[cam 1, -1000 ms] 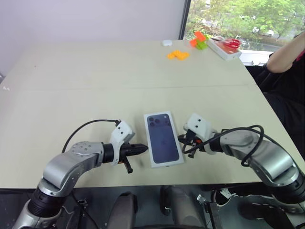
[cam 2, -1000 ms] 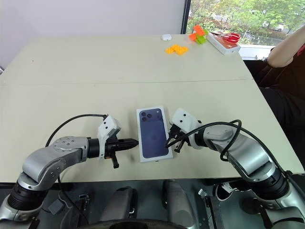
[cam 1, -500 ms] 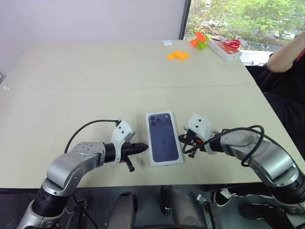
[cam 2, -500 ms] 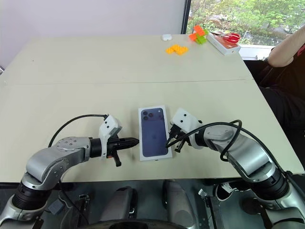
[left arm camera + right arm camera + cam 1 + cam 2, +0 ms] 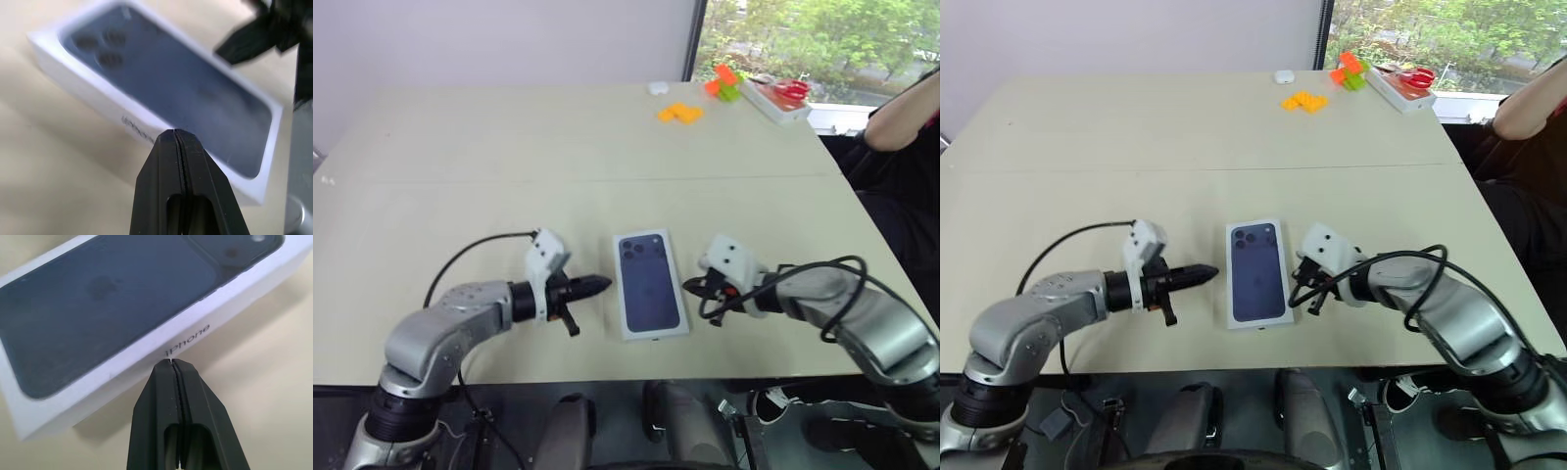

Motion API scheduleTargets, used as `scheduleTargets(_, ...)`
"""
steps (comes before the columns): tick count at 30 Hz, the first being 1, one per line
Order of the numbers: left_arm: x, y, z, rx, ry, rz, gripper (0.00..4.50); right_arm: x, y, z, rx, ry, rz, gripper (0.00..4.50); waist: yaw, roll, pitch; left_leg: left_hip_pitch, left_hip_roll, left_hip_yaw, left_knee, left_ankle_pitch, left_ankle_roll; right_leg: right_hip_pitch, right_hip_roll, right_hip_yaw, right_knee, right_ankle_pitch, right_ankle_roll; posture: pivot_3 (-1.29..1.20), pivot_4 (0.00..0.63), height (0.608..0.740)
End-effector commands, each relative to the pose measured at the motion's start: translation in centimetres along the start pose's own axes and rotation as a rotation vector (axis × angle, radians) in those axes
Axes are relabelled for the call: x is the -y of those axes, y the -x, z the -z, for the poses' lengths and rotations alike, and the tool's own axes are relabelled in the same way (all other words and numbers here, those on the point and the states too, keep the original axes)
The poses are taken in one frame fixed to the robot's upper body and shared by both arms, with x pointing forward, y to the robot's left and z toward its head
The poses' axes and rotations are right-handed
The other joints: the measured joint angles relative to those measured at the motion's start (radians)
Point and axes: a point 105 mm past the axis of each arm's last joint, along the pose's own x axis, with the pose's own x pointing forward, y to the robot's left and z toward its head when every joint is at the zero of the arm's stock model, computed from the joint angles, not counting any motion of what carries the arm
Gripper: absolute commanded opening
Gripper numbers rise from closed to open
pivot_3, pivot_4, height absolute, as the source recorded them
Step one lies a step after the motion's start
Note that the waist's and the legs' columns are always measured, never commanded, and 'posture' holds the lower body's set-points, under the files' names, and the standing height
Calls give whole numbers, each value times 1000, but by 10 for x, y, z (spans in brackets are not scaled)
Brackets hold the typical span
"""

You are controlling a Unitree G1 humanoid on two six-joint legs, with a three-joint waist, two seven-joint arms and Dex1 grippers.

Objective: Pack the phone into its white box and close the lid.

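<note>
Beige surface spanning the scene, with a window behind its far right corner and a person's arm at the right edge. Both robot arms reach in from the near edge, 1 on each side of the closed package. White box with the lid on it, lying flat near the front edge, long axis running away from the robot; the lid's printed dark blue phone picture faces up, camera cluster at the far end. The phone itself cannot be seen. Left gripper: jaws pressed together, tip just beside the package's left long side, not touching it. Right gripper: jaws likewise together, tip close to the right long side, where the printed lettering shows in the right wrist view. Far right corner: a flat white case carrying a red item, orange and green blocks, flat orange pieces, and 1 small white object.
</note>
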Motion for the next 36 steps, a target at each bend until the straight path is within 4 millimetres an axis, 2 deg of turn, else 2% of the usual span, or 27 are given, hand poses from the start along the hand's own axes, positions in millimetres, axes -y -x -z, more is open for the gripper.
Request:
scheduleTargets(1, 1, -1, -29, 90, -46, 3, 0, 7, 20, -14, 79, 92, 23, 30, 2, 0, 0, 0, 0, 0, 0, 0, 0, 1, 0, 0, 0, 0, 0, 0, 150, 730)
scheduleTargets(5, -5, -20, -31, 66, -78, -29, 0, -7, 27, -19, 136, 99, -52, 30, -3, -1, 0, 1, -1, 0, 0, -1, 1, 3, 0, 0, -2, 0, 0, 0, 150, 730)
scheduleTargets(10, -13, -53, -22, 5, -94, -62, 0, -53, 24, -23, 186, 86, -242, 30, -2, -1, 0, 1, 0, 0, 1, -1, 1, 3, 1, 0, -1, 0, 1, 0, 150, 730)
scheduleTargets(13, -16, -61, -19, -10, -101, -69, 0, -66, 15, -17, 155, 72, -274, 30, -5, -1, 0, 1, 0, 0, 1, -1, 1, 3, 1, 0, 0, 0, 1, 0, 150, 730)
scheduleTargets(19, -21, -69, -10, -61, -96, -87, 0, -57, -7, 14, 9, -45, -197, 30, -2, -1, -1, 1, 0, 0, 1, -1, 1, 2, 0, 0, 0, 0, 1, 0, 150, 730)
scheduleTargets(26, -21, -72, 3, -118, -86, -87, 0, -56, -6, 26, -23, -76, -190, 30, -2, -1, -2, 3, 0, -1, 1, -1, 1, 9, 0, 0, -1, 0, 1, 0, 150, 730)
scheduleTargets(30, -25, -72, 15, -155, -73, -109, 0, -53, -6, 25, -19, -86, -176, 30, -2, -1, -3, 9, 0, -1, 0, -1, 2, 14, 0, -1, -4, 0, 1, 0, 150, 730)
scheduleTargets(33, -27, -68, 2, -50, -79, -117, 0, -48, -5, 15, 34, -54, -148, 30, -3, -1, -3, 17, 0, -1, 0, -3, 5, 19, 0, -1, -6, -3, -2, 0, 150, 730)
scheduleTargets(36, -36, -50, -24, 143, -28, -176, 0, -21, 0, -7, 162, -40, -11, 30, -4, -1, -3, 16, 0, -1, 0, -3, 5, 19, 0, -1, -6, -3, -2, 0, 150, 730)
